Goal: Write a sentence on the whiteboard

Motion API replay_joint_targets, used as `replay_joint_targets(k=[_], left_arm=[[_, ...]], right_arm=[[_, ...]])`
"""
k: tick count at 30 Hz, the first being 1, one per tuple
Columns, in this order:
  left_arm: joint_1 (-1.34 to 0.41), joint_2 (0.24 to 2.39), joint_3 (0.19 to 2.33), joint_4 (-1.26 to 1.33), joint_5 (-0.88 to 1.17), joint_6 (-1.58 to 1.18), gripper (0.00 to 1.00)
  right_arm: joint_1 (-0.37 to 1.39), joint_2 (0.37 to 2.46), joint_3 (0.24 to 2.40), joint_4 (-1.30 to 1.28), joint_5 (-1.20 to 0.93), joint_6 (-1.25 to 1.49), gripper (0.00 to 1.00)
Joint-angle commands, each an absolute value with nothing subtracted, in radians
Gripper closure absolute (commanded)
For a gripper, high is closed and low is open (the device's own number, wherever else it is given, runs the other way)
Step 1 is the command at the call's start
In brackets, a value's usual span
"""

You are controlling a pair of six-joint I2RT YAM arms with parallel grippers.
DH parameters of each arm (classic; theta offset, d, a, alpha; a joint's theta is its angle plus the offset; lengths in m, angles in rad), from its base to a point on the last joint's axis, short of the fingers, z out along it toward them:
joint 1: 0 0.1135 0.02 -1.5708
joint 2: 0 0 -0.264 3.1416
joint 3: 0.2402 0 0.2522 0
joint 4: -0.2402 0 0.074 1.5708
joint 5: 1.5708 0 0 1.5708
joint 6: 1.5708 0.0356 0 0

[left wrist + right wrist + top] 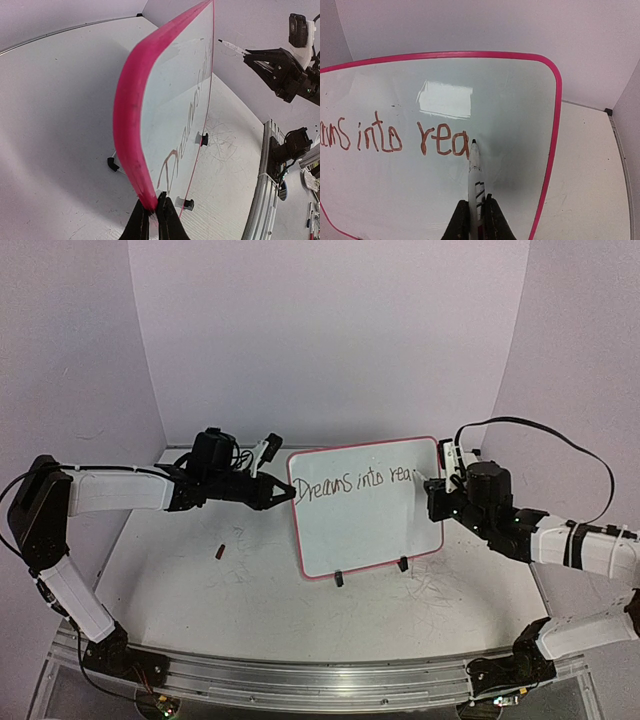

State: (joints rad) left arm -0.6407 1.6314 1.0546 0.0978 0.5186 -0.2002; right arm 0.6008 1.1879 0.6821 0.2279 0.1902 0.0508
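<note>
Your left gripper (152,202) is clamped shut on the whiteboard (370,530)'s left edge, board upright on the table (250,590). Your right gripper (476,207) pinches a marker (474,167). Its tip is at the board just right of "rea", the sentence (395,141)'s last letters.

whiteboard (365,530): upright, pink-framed | sentence (355,483): reads "Dreams into rea"

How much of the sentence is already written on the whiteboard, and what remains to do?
Done: the sentence on the whiteboard reads "Dreams into rea". In hand: the left gripper pinches its frame edge, and the right gripper holds the marker, tip beside the last "a". Left: the rest of that word.
</note>
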Motion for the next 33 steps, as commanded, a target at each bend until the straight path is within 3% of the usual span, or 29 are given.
replay_joint_targets(k=[1,33], left_arm=[[-0.658,1.628,1.056,0.053,0.491,-0.130,1.00],[-0.658,1.629,1.044,0.065,0.499,-0.126,1.00]], right_arm=[[0.591,1.216,0.749,0.287,0.195,0.055,1.00],[0.572,1.245,0.717,0.236,0.171,0.116,1.00]])
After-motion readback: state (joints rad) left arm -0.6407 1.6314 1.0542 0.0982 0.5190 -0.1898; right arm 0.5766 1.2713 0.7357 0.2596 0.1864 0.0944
